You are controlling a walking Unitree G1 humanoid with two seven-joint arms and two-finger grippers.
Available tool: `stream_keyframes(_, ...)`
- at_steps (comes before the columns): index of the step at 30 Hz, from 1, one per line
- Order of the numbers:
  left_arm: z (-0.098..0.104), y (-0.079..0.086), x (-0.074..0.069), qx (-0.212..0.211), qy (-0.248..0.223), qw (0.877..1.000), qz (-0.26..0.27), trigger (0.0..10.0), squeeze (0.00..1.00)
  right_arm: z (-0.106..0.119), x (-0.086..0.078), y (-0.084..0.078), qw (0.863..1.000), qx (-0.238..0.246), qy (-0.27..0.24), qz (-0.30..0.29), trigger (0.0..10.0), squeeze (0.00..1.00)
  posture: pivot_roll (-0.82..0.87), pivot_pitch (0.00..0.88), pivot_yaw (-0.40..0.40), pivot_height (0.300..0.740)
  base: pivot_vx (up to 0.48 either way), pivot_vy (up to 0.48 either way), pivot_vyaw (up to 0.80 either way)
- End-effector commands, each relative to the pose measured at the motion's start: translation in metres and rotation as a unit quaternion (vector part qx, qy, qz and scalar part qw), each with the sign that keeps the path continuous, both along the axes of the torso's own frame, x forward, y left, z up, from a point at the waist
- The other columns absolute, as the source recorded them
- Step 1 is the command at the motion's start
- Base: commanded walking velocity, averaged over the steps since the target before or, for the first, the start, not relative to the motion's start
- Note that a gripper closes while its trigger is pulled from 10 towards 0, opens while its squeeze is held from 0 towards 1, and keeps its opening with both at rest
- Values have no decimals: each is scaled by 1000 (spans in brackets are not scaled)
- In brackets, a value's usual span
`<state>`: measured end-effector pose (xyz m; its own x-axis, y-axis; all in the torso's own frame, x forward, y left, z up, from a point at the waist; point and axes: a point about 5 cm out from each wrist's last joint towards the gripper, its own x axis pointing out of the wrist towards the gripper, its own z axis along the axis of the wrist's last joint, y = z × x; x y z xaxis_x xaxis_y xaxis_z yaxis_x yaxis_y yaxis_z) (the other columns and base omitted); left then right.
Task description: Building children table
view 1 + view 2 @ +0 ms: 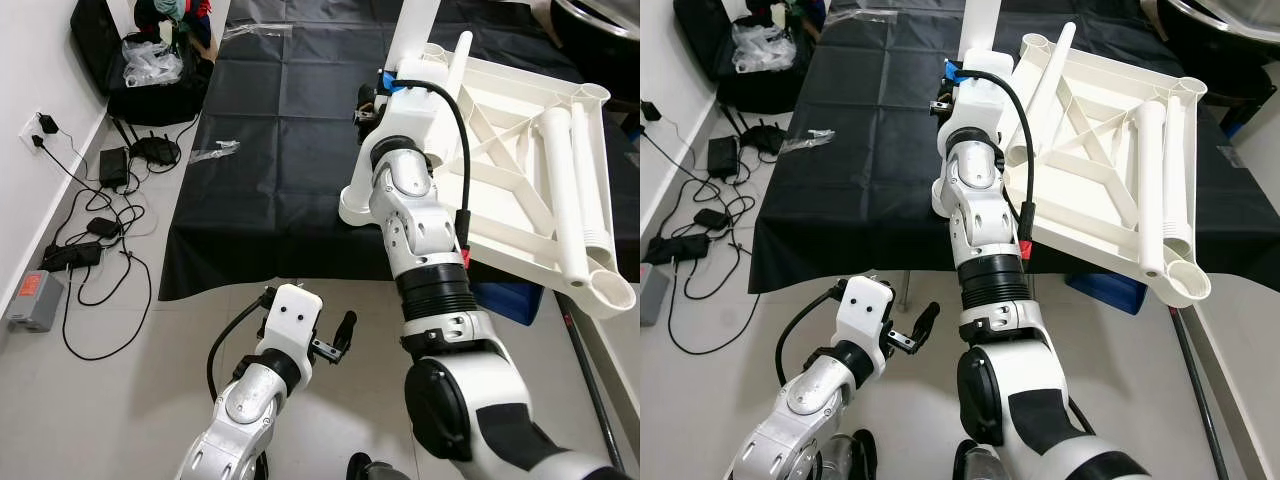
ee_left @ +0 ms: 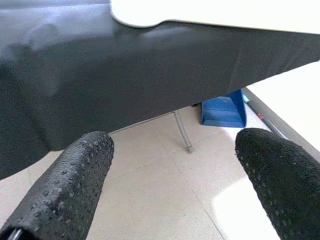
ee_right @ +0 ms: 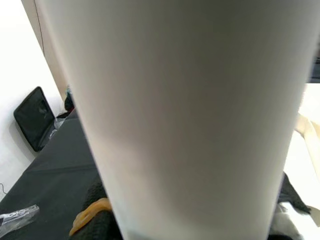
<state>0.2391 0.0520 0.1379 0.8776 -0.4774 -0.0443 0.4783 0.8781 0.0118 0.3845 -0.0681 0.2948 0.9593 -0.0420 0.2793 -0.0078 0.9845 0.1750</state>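
A: What is the room like?
B: A black-draped bench [image 1: 260, 130] on pale floor tiles [image 1: 150, 400], cables [image 1: 95, 235] by the wall. An upturned white children's tabletop [image 1: 1110, 150] lies there, loose legs [image 1: 1145, 190] on it.
A: The claws?
B: Left claw [image 1: 335, 345] hangs open, empty. Right claw [image 1: 385, 85] is at an upright white table leg [image 1: 412, 30]; grip unclear.

Black cloth [image 1: 280, 150] over the worktable, tangled cables [image 1: 95, 230] — floor, blue box [image 2: 223, 108] beneath

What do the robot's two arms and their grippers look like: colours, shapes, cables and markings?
Both arms are silver and white, built of rounded joint shells. The right arm has a black ribbed band, a black cable with a red tag, and a blue mark near its wrist. The left arm carries a looping black cable and a boxy white wrist; the left gripper has black, dimpled fingers.
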Motion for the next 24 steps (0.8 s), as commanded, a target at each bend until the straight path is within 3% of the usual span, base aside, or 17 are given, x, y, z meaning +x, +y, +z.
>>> stream_keyframes(1, -5, 1, -2, 10, 5, 1000, 0, 10000, 0, -17, -1, 12, 998, 35, 29, 40, 10000, 0, 129, 197, -61, 740, 0, 0, 0)
stream_keyframes(2, -5, 1, -2, 10, 5, 1000, 0, 10000, 0, -17, -1, 12, 998, 35, 29, 40, 10000, 0, 129, 197, -61, 740, 0, 0, 0)
stream_keyframes(3, -5, 0, -2, 10, 6, 1000, -1, 10000, 0, -16, -1, 17, 997, 31, 25, 60, 10000, 1000, 129, 197, -61, 740, 0, 0, 0)
stream_keyframes(8, -5, 0, -2, 8, 6, 1000, -1, 10000, 0, -12, -1, 14, 996, 1, -1, 85, 10000, 1000, 128, 197, -66, 740, 0, 0, 0)
stream_keyframes(9, -5, -1, -1, 8, 6, 1000, -1, 10000, 0, -9, 0, 14, 992, -16, -7, 128, 10000, 0, 129, 196, -66, 740, 0, 0, 0)
stream_keyframes(14, -5, -1, -1, 8, 6, 1000, -1, 10000, 0, -9, 0, 14, 992, -16, -7, 128, 10000, 0, 129, 196, -66, 740, 0, 0, 0)
stream_keyframes(15, -5, -1, -1, 7, 6, 1000, 0, 10000, 0, -8, 1, 12, 986, -30, -6, 164, 10000, 0, 129, 197, -67, 740, 0, 0, 0)
stream_keyframes(18, -5, -1, -1, 7, 6, 1000, 0, 10000, 0, -8, 1, 12, 986, -30, -6, 164, 10000, 0, 129, 197, -67, 740, 0, 0, 0)
stream_keyframes(19, -5, -1, -1, 7, 6, 1000, 0, 10000, 0, -10, 4, 6, 972, -53, 10, 228, 10000, 0, 126, 199, -66, 740, 0, 0, 0)
stream_keyframes(22, -5, -1, -1, 7, 6, 1000, 0, 10000, 0, -10, 4, 6, 972, -53, 10, 228, 10000, 0, 126, 199, -66, 740, 0, 0, 0)
stream_keyframes(24, -4, -1, -1, 6, 6, 1000, 0, 10000, 0, -10, 5, -13, 912, -161, 4, 378, 10000, 0, 128, 206, -65, 740, 0, 0, 0)
